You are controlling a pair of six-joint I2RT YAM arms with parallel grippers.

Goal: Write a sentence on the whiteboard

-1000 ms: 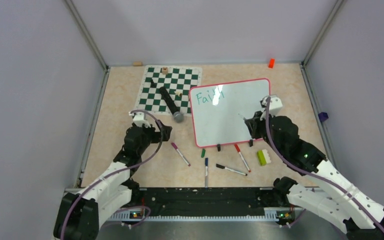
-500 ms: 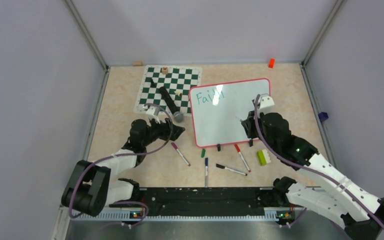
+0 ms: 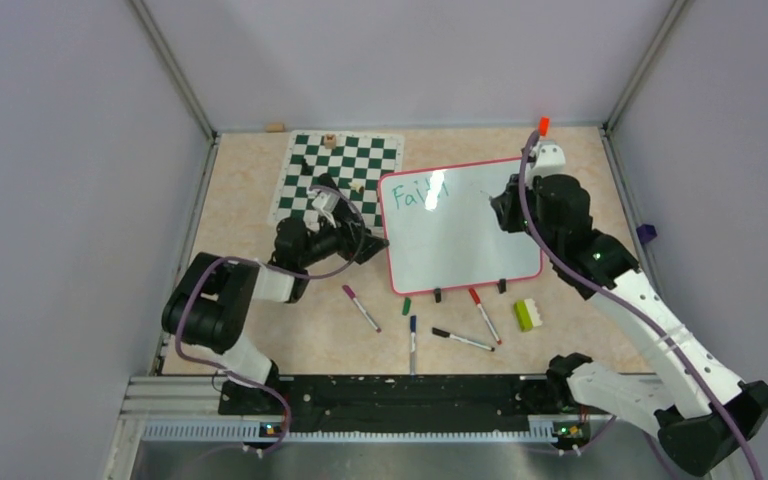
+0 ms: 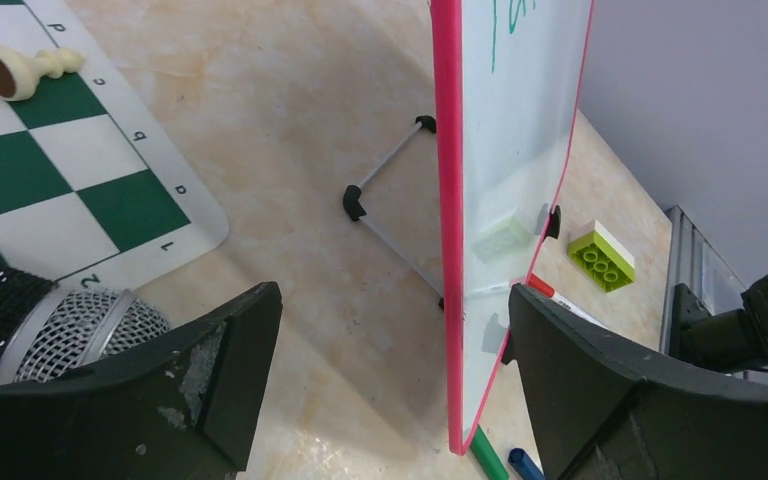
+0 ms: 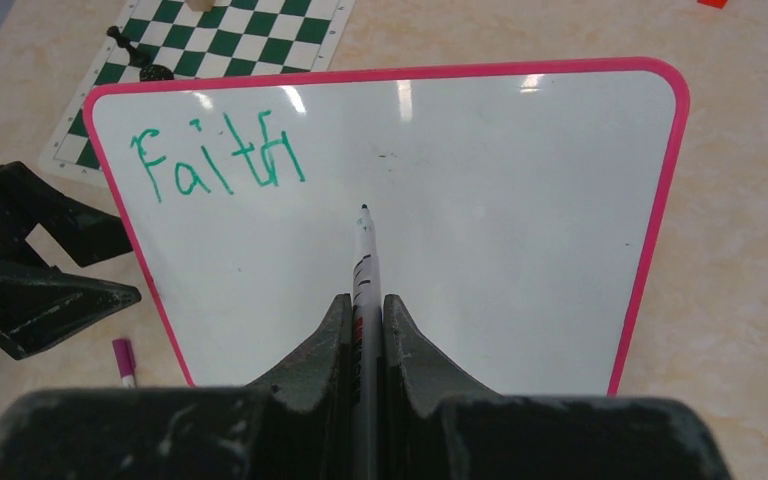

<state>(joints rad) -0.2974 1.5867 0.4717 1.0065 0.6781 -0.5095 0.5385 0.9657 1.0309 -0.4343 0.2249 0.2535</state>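
Right wrist view: right gripper pinched shut on thin white marker pen, dark tip pointed at glossy white, pink-framed whiteboard.
Whiteboard position: propped on small black feet, right of centre on beige marbled worktop, nearer far edge than near one.
Sentence: teal handwritten "Faith" alone, top left corner of board; rest unwritten.
Tip contact: impossible to tell.
Left gripper: spread wide astride board's left frame, apparently touching neither face.
Doing it well: brace frame first, land tip just right of "Faith", level with it; light even pressure, small strokes, board kept from rocking.
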